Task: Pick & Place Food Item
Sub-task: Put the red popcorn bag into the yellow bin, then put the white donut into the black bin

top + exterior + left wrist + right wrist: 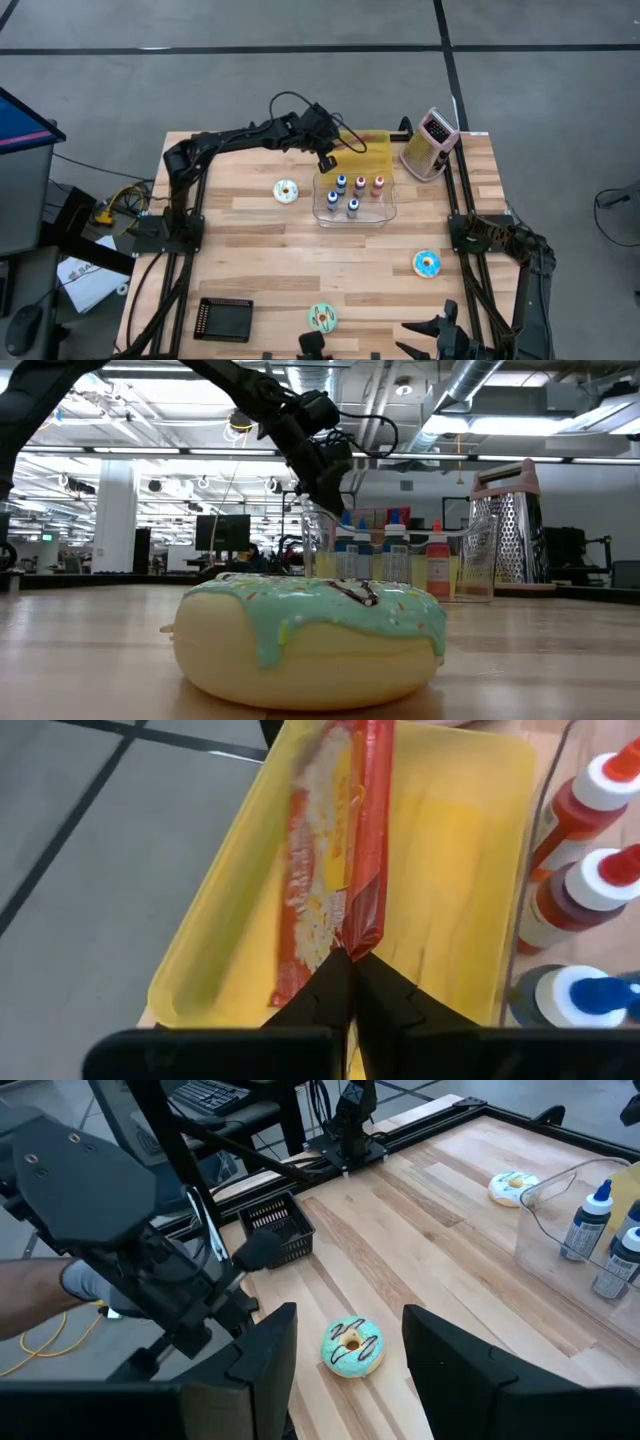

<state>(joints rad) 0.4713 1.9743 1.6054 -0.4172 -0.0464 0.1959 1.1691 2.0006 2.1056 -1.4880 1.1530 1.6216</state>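
Left claw [352,982]: fingers pinched together on one end of a red-and-clear food packet [335,850], held over the yellow tray [470,840] at the far edge of the bench [260,250]; packet hanging lengthwise along the tray, whether its far end touches the tray floor cannot be told. Step in hand, by judgement: the placing half of the job, packet gripped and brought above its tray. Next move likely calls for lowering until the packet lies flat within the tray walls, then parting the fingers and backing away without dragging the wrapper or clipping the clear bin [354,203] just beside. Right claw [345,1345]: fingers parted, holding nothing, parked high at the near edge of the bench above a teal-iced doughnut [352,1347]. Count: food packet, one; yellow tray, one; clear bin, one, holding squeeze bottles [341,184], five seen from above; doughnuts, three (white-iced [286,190], blue-iced [427,264], teal-iced near the front edge); box grater [432,140], one, beside the tray; small black basket [224,319], one, at the near left corner.
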